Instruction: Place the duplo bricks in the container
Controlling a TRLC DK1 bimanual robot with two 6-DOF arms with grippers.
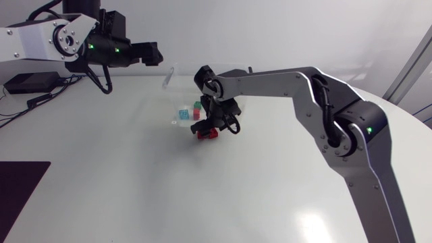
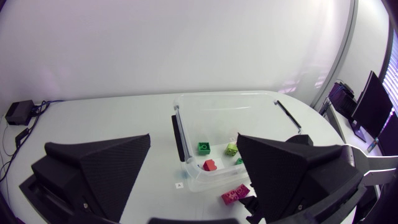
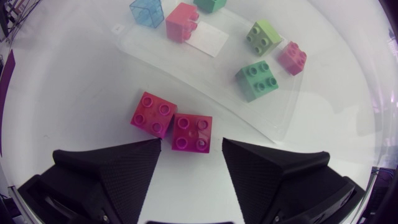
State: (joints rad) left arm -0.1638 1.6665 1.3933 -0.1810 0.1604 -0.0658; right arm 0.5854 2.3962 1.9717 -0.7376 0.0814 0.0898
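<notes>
The left arm (image 1: 74, 42) hangs above the worktop (image 1: 121, 182). The left jaws are wide apart with nothing between them. To its right stands the clear container (image 2: 224, 95), holding a blue brick (image 3: 147, 11) and a green brick (image 3: 256, 79) among others. Just outside its wall, a pink brick (image 3: 153, 114) and a red brick (image 3: 192, 132) lie touching on the worktop. The right jaws stand apart, low by the pair, with the red brick just ahead of the gap between them. The right arm (image 1: 290, 84) stretches in from the right.

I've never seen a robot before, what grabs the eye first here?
The right gripper hangs open over a red brick and a pink brick lying side by side on the table. Just beyond them stands a clear container with several coloured bricks already inside.
</notes>
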